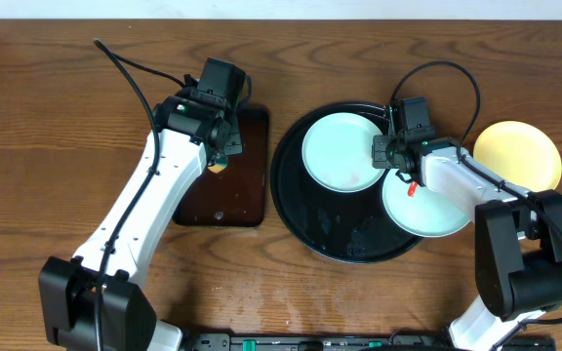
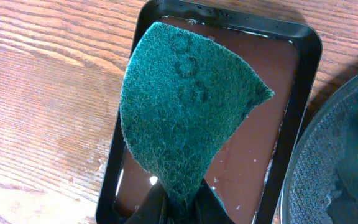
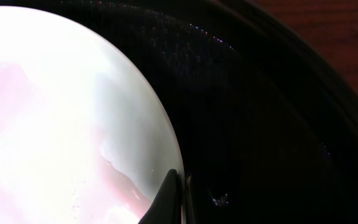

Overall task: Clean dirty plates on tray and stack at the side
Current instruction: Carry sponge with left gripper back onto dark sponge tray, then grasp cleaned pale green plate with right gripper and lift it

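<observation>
Plates first: the upper-left pale plate [image 1: 340, 151] lies inside the round black tray [image 1: 296, 210], and the right hand [image 1: 386, 159] is down at its right edge, clenched on the rim. From the right wrist the two fingertips are pinched together right on the plate's edge, and a pinkish smear shows across the plate's white face. The lower-right pale plate [image 1: 427, 216] sits at the tray's lower right side, partly under the right arm. The yellow plate [image 1: 517, 156] is off the tray, on the desk [image 1: 47, 146] just to its right. Over on the other side, the left hand [image 2: 179, 210] hangs above the small brown rectangular tray [image 2: 253, 155], gripping a green scouring pad [image 2: 179, 112] by its narrow end, and the pad fans out wide over the wet brown surface. That brown tray sits just left of the black one.
</observation>
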`<state>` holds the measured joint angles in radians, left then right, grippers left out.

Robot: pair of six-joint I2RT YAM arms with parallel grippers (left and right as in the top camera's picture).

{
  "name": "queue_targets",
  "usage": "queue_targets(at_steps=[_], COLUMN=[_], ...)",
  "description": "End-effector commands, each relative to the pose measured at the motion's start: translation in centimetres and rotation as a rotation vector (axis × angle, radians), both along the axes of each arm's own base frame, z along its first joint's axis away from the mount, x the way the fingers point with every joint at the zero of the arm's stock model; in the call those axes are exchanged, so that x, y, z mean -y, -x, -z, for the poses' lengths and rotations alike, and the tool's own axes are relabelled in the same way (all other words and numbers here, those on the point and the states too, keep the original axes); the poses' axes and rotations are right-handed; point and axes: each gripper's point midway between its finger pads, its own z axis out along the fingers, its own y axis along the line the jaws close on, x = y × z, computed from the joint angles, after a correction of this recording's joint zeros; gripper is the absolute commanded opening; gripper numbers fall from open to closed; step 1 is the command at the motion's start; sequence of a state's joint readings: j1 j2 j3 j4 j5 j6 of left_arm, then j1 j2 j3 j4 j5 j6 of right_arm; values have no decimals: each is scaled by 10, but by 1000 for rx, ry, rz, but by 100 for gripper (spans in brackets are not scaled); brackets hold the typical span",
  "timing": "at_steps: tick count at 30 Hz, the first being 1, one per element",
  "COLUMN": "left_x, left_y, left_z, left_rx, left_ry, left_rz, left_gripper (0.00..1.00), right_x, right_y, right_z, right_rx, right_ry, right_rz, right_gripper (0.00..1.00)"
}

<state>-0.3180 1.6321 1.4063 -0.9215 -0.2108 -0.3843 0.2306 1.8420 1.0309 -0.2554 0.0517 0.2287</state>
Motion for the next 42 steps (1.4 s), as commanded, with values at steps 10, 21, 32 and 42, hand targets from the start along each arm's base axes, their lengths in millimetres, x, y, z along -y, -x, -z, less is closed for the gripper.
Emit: queue_targets(at_steps=[10,21,32,42], left_x=[-3,-3,-2,-2], left_y=[3,3,4,4], left_z=[-3,-3,-2,-2], left_rx=[2,2,-1,-1], left_ry=[-6,-7,-4,-4], left_rz=[11,12,12,12], left_gripper=[8,8,8,8], right_x=[6,-9,-5,3], right_y=[5,-2,-4,3], right_z=[11,-9,-60,-95], right_rx=[-9,35,149,235], right_ry=[13,-62,6,245], right_rz=[22,-25,-110,-103], right_gripper=[2,1,1,1])
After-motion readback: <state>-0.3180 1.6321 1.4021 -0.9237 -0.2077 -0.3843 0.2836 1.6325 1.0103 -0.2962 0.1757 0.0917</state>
